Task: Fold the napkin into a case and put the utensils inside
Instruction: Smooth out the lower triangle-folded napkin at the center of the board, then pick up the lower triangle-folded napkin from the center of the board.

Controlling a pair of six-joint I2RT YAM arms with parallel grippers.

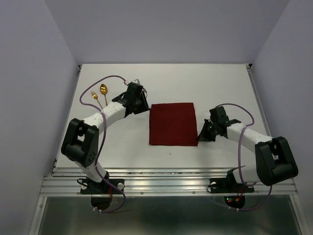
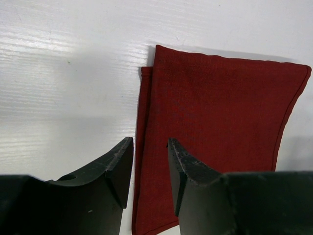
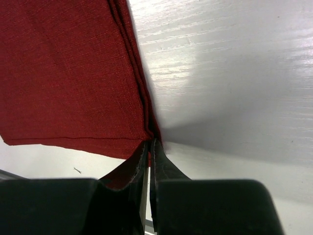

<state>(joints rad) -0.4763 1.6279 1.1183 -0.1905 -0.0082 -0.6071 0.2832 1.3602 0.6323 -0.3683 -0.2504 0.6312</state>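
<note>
The dark red napkin (image 1: 172, 124) lies folded in layers at the middle of the white table. My right gripper (image 1: 201, 135) is at its near right corner, and the right wrist view shows the gripper (image 3: 150, 143) shut on that corner of the napkin (image 3: 68, 73), with cloth pinched between the tips. My left gripper (image 1: 145, 106) sits at the napkin's far left corner. In the left wrist view it (image 2: 149, 144) is open, one finger over the table and the other over the napkin (image 2: 220, 112). A gold spoon (image 1: 103, 90) and a gold fork (image 1: 94, 96) lie at the far left.
The white table (image 1: 117, 142) is bounded by lavender walls on the left, right and back. A metal rail (image 1: 166, 183) runs along its near edge, where both arm bases are bolted. A small dark speck (image 1: 169, 152) lies in front of the napkin.
</note>
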